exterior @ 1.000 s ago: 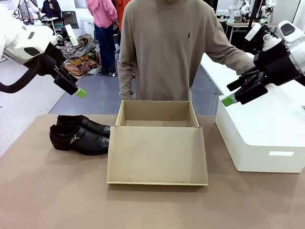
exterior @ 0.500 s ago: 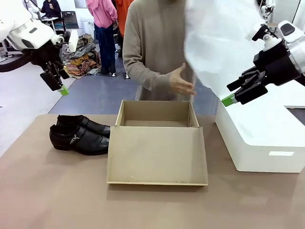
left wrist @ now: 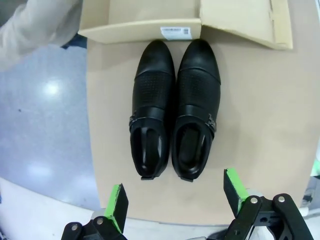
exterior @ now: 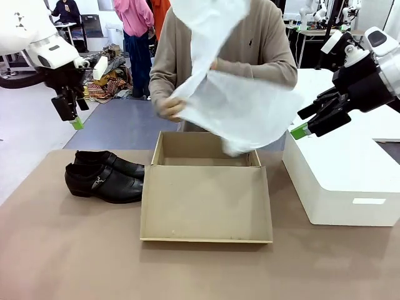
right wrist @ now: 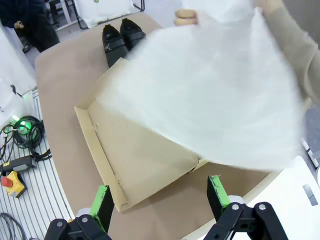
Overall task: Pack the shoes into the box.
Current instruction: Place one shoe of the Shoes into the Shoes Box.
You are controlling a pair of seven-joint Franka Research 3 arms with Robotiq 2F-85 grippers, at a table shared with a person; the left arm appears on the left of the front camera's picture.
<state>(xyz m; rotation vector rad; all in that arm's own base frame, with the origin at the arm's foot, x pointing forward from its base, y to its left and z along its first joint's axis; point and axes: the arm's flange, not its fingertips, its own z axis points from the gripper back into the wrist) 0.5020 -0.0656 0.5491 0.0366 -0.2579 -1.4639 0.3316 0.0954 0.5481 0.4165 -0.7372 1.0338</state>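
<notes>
The pair of black shoes (exterior: 103, 177) lies side by side on the table, left of the box, toes toward it. My left gripper (exterior: 70, 115) hangs open high above them, pointing down; in the left wrist view the shoes (left wrist: 175, 110) lie straight ahead of its open fingers (left wrist: 175, 190). The tan box (exterior: 203, 140) stands open at mid table, its lid (exterior: 206, 203) lying flat toward me. The person holds a white tissue sheet (exterior: 244, 106) over the box. My right gripper (exterior: 302, 122) hovers open at the right, beside the box lid (right wrist: 135, 155) and the tissue sheet (right wrist: 215, 100).
A large white block (exterior: 350, 175) stands at the table's right side under my right arm. The person's hands (exterior: 169, 107) grip the sheet just behind the box. Bare table lies in front of the lid and around the shoes (right wrist: 120, 37).
The person picked up a white tissue sheet and brought it down over the box. My left gripper swung left and turned to point down over the shoes. The right gripper stayed put.
</notes>
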